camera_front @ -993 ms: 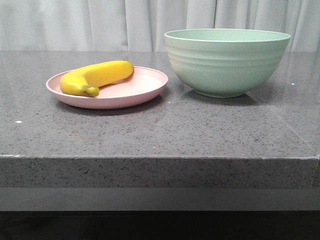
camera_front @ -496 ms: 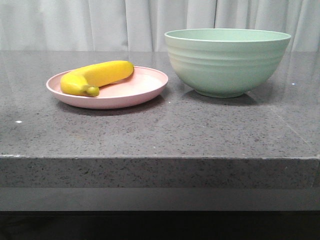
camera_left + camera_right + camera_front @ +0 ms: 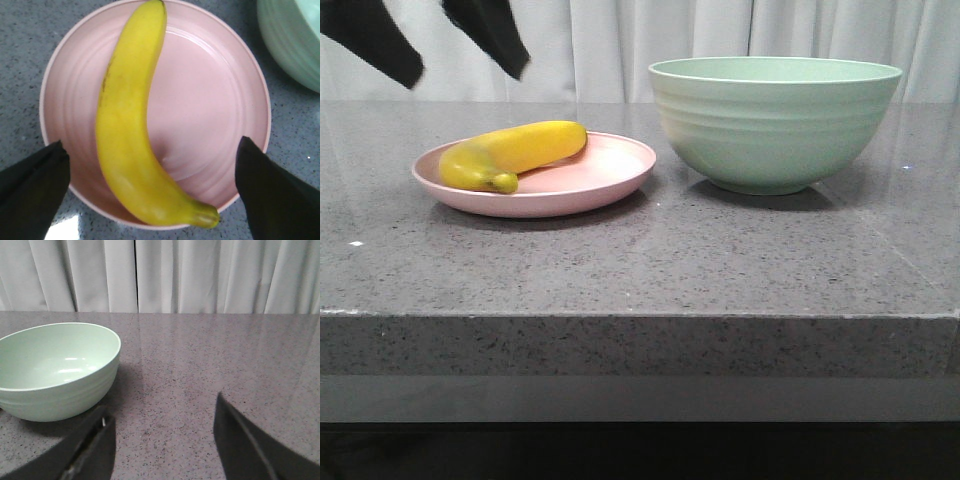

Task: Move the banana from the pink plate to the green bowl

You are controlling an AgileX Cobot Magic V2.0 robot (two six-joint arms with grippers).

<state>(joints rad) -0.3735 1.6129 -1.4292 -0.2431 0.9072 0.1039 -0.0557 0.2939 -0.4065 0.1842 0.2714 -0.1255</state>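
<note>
Banana (image 3: 131,125) lies curved across the pink plate (image 3: 210,100), beside the green bowl (image 3: 775,120). Left pincer (image 3: 150,190) hangs spread wide above it, empty. Likely light, soft-skinned and smooth, so pinch gently at mid-body.

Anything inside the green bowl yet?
The right wrist view shows the green bowl's visible interior bare; its near inner wall is hidden by the rim. The banana lies on the pink plate, left gripper above, jaws open.
</note>
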